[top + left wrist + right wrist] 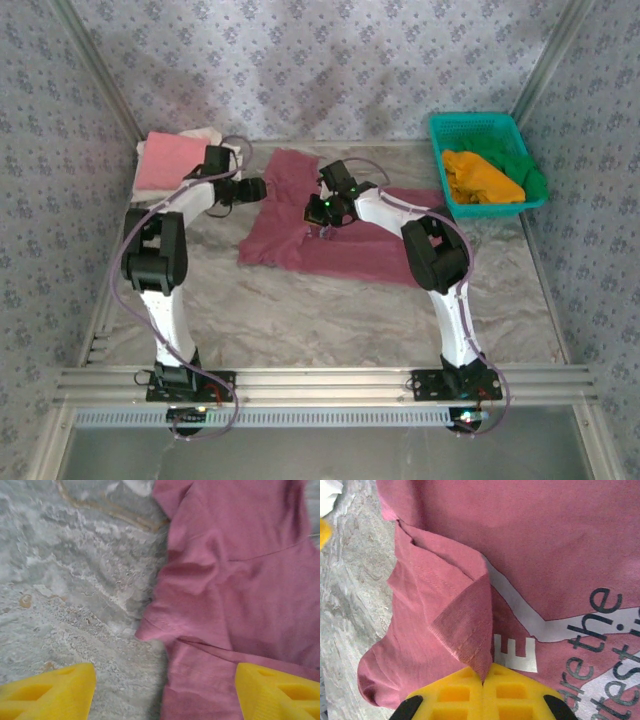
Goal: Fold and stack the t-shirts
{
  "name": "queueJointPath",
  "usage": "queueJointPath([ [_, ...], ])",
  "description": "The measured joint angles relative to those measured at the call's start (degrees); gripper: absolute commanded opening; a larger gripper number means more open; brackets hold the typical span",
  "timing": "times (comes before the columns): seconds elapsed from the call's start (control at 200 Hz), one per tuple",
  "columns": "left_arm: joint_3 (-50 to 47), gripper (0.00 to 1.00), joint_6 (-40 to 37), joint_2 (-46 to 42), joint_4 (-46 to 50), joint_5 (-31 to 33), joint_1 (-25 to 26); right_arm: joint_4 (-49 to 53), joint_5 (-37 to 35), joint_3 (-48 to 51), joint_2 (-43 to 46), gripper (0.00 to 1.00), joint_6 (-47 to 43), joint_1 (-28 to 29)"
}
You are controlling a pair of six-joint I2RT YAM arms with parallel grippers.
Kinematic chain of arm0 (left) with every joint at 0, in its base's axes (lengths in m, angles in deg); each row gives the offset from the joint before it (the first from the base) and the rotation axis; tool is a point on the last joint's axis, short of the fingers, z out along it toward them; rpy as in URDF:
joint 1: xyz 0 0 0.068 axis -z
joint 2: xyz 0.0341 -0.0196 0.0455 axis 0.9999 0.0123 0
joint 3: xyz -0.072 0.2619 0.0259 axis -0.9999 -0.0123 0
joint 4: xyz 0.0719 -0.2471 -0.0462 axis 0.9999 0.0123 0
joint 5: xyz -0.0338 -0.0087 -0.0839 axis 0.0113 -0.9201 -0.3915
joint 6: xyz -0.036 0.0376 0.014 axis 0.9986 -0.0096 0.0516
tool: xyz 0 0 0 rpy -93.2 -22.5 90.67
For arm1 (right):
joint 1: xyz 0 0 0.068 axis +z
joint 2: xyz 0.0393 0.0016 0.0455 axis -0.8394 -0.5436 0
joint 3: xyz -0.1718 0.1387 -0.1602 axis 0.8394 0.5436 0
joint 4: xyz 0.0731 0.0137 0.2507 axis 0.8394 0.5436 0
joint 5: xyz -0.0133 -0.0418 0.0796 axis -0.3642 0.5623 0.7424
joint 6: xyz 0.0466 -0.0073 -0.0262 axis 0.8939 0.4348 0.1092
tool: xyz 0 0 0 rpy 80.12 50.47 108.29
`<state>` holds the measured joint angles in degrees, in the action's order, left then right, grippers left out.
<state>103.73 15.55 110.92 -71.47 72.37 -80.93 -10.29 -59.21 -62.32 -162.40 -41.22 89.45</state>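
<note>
- Far left on the surface (300,310): pink tee (165,162) folded, lying on a cream tee (207,135). We take that as the stack so far.
- Next, left gripper (162,695): fingers wide apart, nothing held, hovering over the left edge of the maroon tee (240,580), approx. where a sleeve joins the body.
- The maroon tee lies mid-surface, print up, partly bunched.
- Then right gripper (483,681): clamped on a pinched ridge of maroon cloth beside the white lettering (517,655).
- To fold well, we'd say: left takes a full bite of the edge, both lift level, lay the flap flat w/o dragging.
- Far right: teal basket (470,122) w/ orange tee (480,175) & green tee (530,178), both crumpled.
- Hard to tell: how many layers the right pinch holds. The print is cut off. There may be more under the basket pile.
</note>
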Motion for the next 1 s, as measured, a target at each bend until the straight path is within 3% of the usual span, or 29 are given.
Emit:
queueJointPath([
  [0.175, 7.3, 0.72, -0.2, 8.2, 2.6, -1.4, -0.2, -1.0, 0.7, 0.0, 0.0, 0.00, 0.0, 0.0],
  [0.285, 12.2, 0.62, -0.2, 12.1, 4.9, -1.9, -0.3, -1.6, 1.1, 0.0, 0.0, 0.00, 0.0, 0.0],
  [0.565, 17.8, 0.00, 0.7, 16.7, 5.5, -5.9, -0.7, -2.4, 2.0, 0.0, 0.0, 0.00, 0.0, -0.1],
  [0.999, 19.7, 0.00, 1.5, 17.0, 7.5, -5.8, -4.0, -2.4, 2.4, -3.2, -0.7, 0.00, -0.6, -1.3],
])
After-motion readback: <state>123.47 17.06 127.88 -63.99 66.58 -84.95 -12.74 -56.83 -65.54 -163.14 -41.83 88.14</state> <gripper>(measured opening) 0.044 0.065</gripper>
